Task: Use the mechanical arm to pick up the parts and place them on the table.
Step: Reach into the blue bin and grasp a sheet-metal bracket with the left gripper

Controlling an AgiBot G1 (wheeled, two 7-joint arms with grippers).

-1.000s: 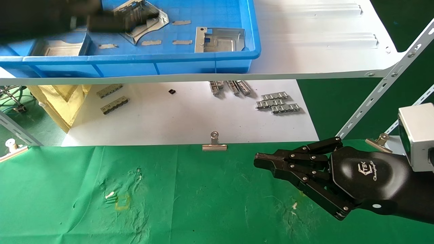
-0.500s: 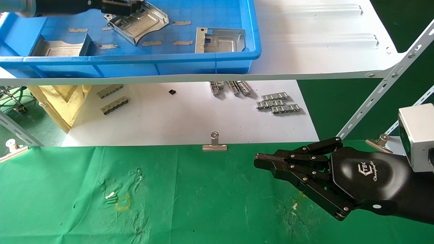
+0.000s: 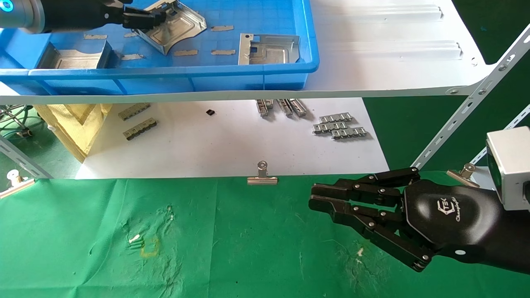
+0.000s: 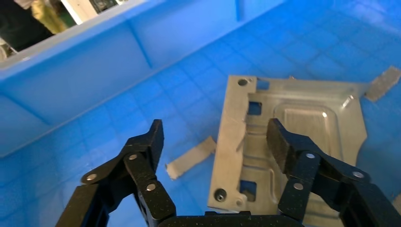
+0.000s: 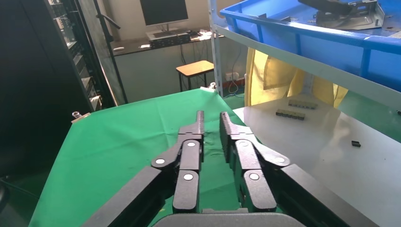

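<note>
Three silver parts lay in the blue bin (image 3: 248, 78) on the white shelf (image 3: 385, 62) in the head view. The left gripper (image 3: 159, 16) reached in from the robot's left, its black fingers (image 3: 140, 20) at the far-left edge of the tilted part (image 3: 176, 29), whose curved cut-out corner pointed toward the robot. A second part (image 3: 269, 49) sat squarely to the right, a third (image 3: 74, 58) at the left. The right gripper (image 3: 319, 198) hovered over the green desk (image 3: 227, 248), fingers pressed close.

From the left wrist view, the left gripper (image 4: 215, 137) stood spread, one finger (image 4: 144, 146) over bare bin floor (image 4: 118, 123), the other (image 4: 283, 142) over the part (image 4: 302, 127), whose raised edge ran between them.

From the right wrist view, the right gripper (image 5: 210, 120) held its fingers nearly together above the desk (image 5: 123, 132).
</note>
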